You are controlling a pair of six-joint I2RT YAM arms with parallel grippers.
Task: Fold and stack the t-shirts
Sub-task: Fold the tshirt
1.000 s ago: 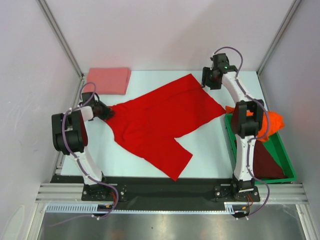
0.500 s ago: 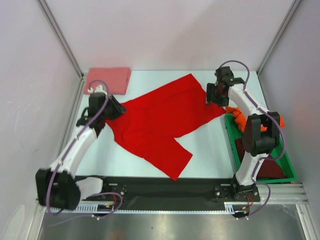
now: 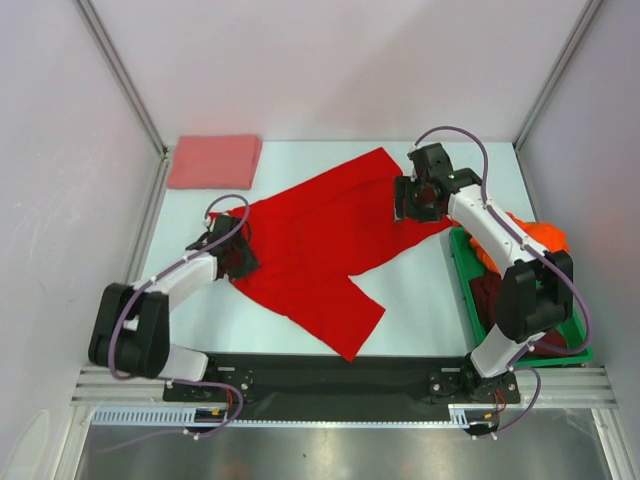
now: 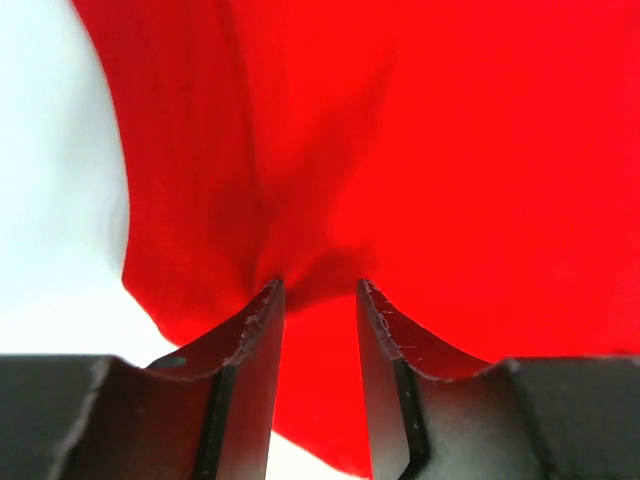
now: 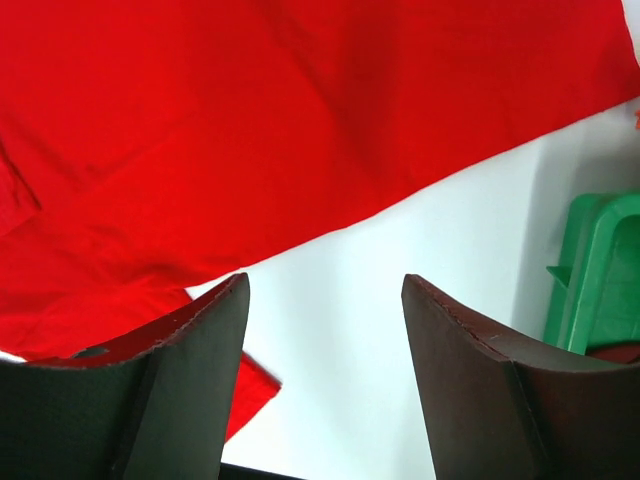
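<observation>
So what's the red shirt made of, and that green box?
The red t-shirt looks like soft, matte cloth, maybe cotton: it lies limp and wrinkles into folds. The green bin looks like hard moulded plastic: its rim is smooth, stiff and slightly shiny.

Bright red cloth t-shirt (image 3: 320, 245) lies spread on the white table (image 3: 420, 290), between the two claws. Left claw (image 3: 238, 258) is at its left edge: cloth under and ahead of the tips, bare table to that claw's left. Right claw (image 3: 405, 200) is over the shirt's right edge: cloth ahead and left of it, bare table between the fingers, green plastic bin (image 3: 461, 280) to its right. The bin sits at the table's right side. An orange cloth t-shirt (image 3: 545, 237) and a dark maroon cloth t-shirt (image 3: 487, 300) are in it, orange farther back. Folded salmon-pink cloth t-shirt (image 3: 214, 161) is beyond the left claw in the far left corner, apart from the red one.
</observation>
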